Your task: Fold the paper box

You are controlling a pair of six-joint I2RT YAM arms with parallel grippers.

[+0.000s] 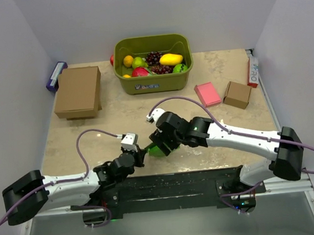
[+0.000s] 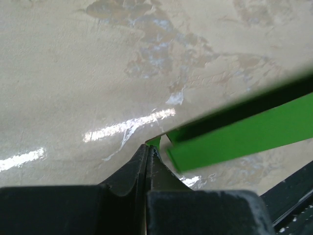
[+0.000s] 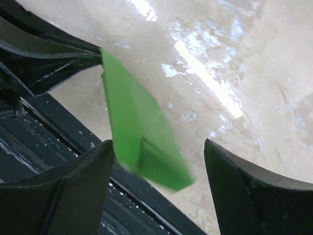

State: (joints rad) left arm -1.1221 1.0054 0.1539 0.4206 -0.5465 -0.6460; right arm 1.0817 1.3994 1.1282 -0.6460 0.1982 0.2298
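One paper box (image 3: 142, 132), bright green, is seen. It is pinched at one corner by the left tool (image 2: 149, 149), whose fingers (image 2: 132, 169) are pressed together on a sliver of the green card. From that pinch the box slants away to the right of the tool, just above the desk (image 1: 92, 140) as far as can be told.

The right tool (image 1: 162, 142) is spread wide, one finger on each side of the box. Whether either finger touches the card cannot be told, since the lower corner is blurred.

Two brown cardboard boxes are counted: a large one (image 1: 78, 92) well beyond the left tool and to its left, and a small one (image 1: 237, 94) beyond the right tool and to its right. One pink flat box (image 1: 207, 94) lies just beside the small one. One olive bin (image 1: 154, 83) of fruit (image 1: 171, 59) stands well beyond both tools.

The left arm (image 1: 69, 184) is laid low along the near edge, stretched toward the middle. The right arm (image 1: 242, 137) is stretched leftward from its base, its wrist turned down toward the box. The two tools are brought together near the middle of the near edge.
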